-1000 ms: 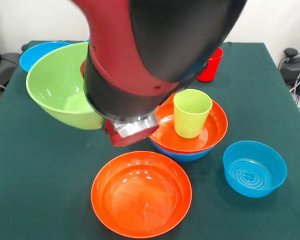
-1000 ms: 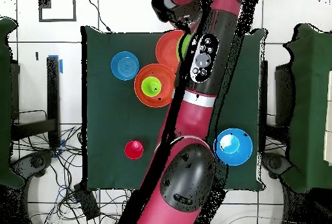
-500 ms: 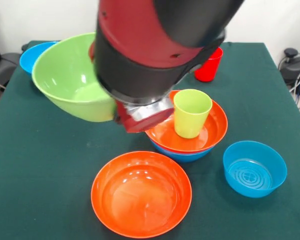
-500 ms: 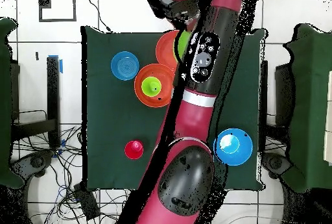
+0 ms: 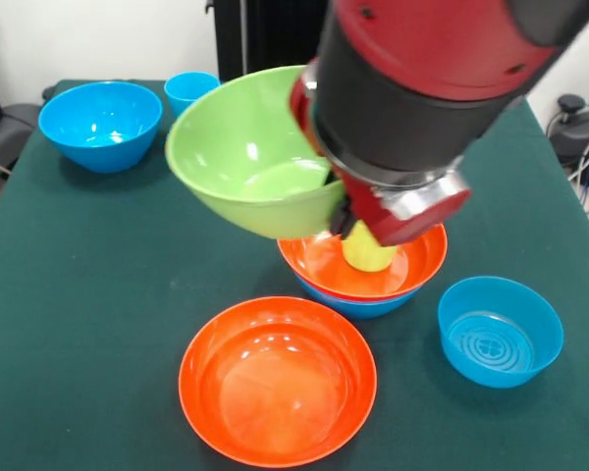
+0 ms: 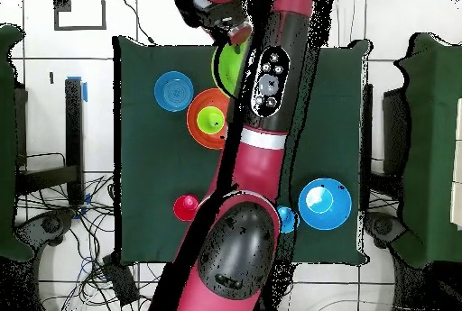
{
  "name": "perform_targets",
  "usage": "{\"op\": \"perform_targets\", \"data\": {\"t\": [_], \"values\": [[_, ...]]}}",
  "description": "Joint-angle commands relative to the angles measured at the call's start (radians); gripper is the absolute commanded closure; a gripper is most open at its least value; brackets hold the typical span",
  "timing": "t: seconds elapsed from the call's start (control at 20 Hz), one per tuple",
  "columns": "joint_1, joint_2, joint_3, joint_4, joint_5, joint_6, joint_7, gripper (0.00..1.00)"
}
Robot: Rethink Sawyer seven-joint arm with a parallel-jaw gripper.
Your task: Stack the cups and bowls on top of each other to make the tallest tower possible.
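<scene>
So we're carrying the lime green bowl (image 5: 250, 157) in the air right now, and the whole thing is coming down to where it's sitting relative to the green cup (image 5: 366, 253). Going left to right in the front view: a deep blue bowl (image 5: 100, 123) is parked at the far left corner of the tabletop (image 5: 79, 324), a small blue cup (image 5: 190, 90) is just beside it, then comes our green bowl, hanging tilted with its mouth facing up and toward the left. The fingers themselves are hidden behind the wrist (image 5: 393, 128) and the bowl's right rim, so we honestly can't tell how they're set, only that the bowl is hanging off that end of the arm.

Right of and below the bowl is the tower (image 5: 363, 275): a blue bowl at the bottom, an orange bowl nested in it, and the green cup standing in the middle. The carried bowl's bottom is sitting up and to the left of that cup, partly overlapping it from this angle. We're guessing the bowl needs to shift right and level out so its base centres over the cup's rim.

Nearer us, a spare orange bowl (image 5: 277, 381) is sitting empty, and furthest right is the smaller blue bowl (image 5: 499, 331).
</scene>
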Motion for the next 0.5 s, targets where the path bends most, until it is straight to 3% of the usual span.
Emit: {"op": "perform_targets", "data": {"t": [0.05, 0.3, 0.5], "values": [[0.038, 0.019, -0.159, 0.036, 0.046, 0.037, 0.292, 1.0], [0.046, 0.011, -0.199, 0.05, 0.05, 0.046, 0.282, 1.0], [0.07, 0.002, -0.221, 0.052, -0.027, 0.06, 0.247, 1.0]]}}
